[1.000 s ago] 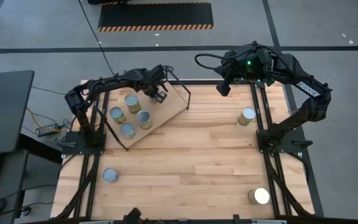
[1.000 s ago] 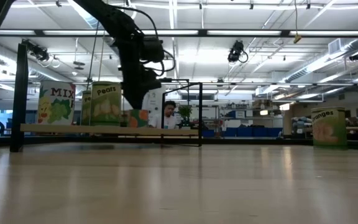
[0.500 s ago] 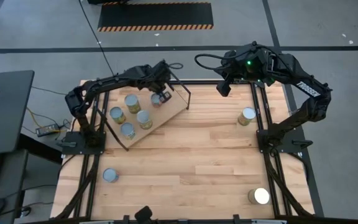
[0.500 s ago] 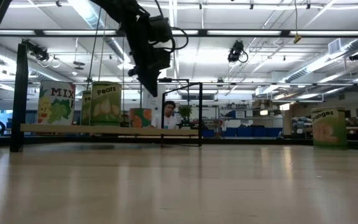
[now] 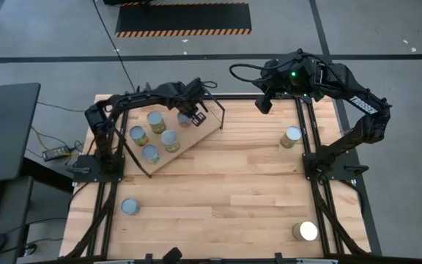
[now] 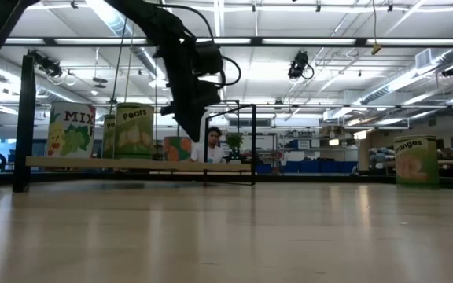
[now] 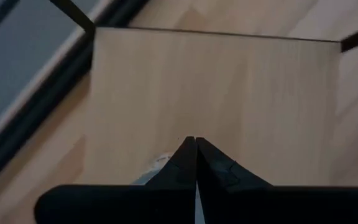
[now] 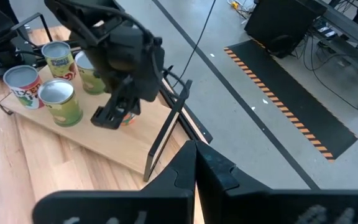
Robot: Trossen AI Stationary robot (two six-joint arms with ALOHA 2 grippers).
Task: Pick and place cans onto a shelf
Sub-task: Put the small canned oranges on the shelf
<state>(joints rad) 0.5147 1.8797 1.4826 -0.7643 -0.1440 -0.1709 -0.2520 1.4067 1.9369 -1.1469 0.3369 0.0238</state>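
Observation:
The shelf [image 5: 198,130], a light-wood board on black wire legs, stands at the table's far left. Several cans stand upright on it [image 5: 155,119] [image 5: 169,139] [image 8: 64,99]. The one nearest its far right corner [image 5: 184,119] also shows in the low view [image 6: 178,148]. My left gripper [image 5: 195,114] is shut and empty. It hovers just right of that can, above the board [image 7: 229,87], with a sliver of the can [image 7: 157,163] beside its fingers. My right gripper [image 5: 262,105] is shut and empty, held high over the table's far edge. Three more cans stand on the tabletop [image 5: 291,136] [image 5: 305,232] [image 5: 129,207].
The shelf's black wire frame rises at its far right corner [image 5: 220,111], close to my left gripper. The tabletop's middle [image 5: 226,183] is bare wood. Black arm stands run along both table sides [image 5: 315,169]. A person shows far behind the shelf in the low view [image 6: 211,145].
My left gripper has moved sideways off the can at the shelf's far right corner and gone a little toward the table's right. The can stays upright on the board and now shows free of the fingers.

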